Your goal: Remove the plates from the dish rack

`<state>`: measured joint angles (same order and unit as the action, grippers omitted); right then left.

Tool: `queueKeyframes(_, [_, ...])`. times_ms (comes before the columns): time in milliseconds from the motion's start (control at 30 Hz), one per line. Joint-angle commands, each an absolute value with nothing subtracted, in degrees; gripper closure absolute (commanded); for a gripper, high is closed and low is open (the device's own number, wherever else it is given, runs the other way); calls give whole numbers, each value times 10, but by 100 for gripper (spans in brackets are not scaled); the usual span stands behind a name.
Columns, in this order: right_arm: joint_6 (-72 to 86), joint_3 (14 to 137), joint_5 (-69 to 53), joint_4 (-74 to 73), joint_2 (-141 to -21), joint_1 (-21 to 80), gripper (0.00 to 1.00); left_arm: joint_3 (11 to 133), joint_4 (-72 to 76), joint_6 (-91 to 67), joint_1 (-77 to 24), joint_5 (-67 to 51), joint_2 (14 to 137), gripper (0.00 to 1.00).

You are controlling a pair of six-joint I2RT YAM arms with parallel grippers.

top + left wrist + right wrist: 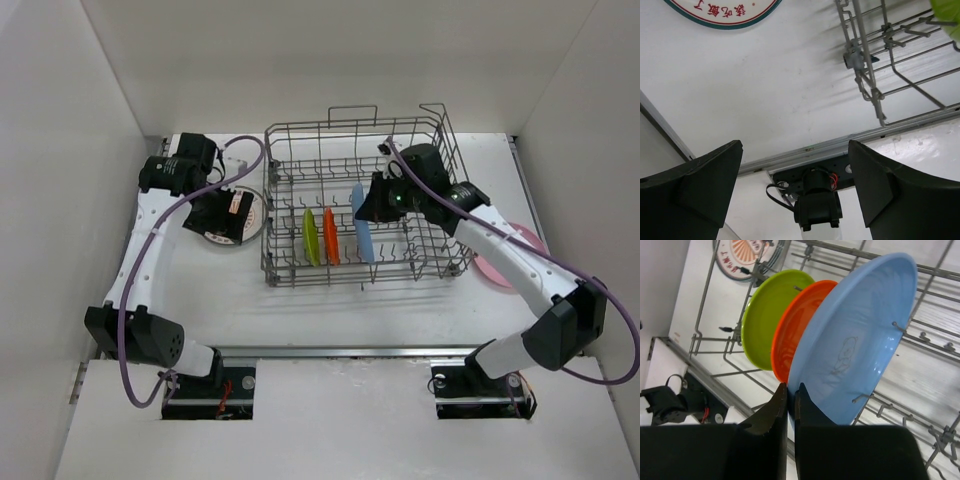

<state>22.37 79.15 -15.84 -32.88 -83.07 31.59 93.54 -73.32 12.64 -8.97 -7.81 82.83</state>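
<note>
Centrally, toward twelve o'clock on the table (330, 320), the dish rack (425, 252) is found, with three plates stood on edge between its tines. Outside it, the pink plate (490, 272) is laid flat at the rack's three o'clock, partly hidden under the right arm, and a white patterned plate (256, 208) at its nine o'clock. Inside, the light blue plate (855, 340) is the largest. The orange plate (795, 335) is leaned just beside it on the nine o'clock side, and the lime green plate (765, 315) is stood beyond that.

The right gripper (790, 405) is pinched tight on the blue plate's upper rim. The left gripper (795, 165) is spread wide with nothing between its fingers, hovering over the patterned plate.

The lift is best made straight up along the tines, so that no wire is caught and the orange neighbour is not dragged. With so thin an edge pinched, a slow, level rise is advised, lest the plate be swung loose.
</note>
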Motion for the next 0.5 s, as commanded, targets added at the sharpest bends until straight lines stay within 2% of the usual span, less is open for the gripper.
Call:
queueKeyframes(0, [196, 853, -135, -288, -815, 313, 100, 925, -725, 134, -90, -56, 802, 15])
queueKeyframes(233, [239, 1021, -64, -301, -815, 313, 100, 958, -736, 128, -90, -56, 802, 13])
queueKeyframes(467, [250, 1060, 20, -340, -809, 313, 100, 992, -754, 134, -90, -68, 831, 13])
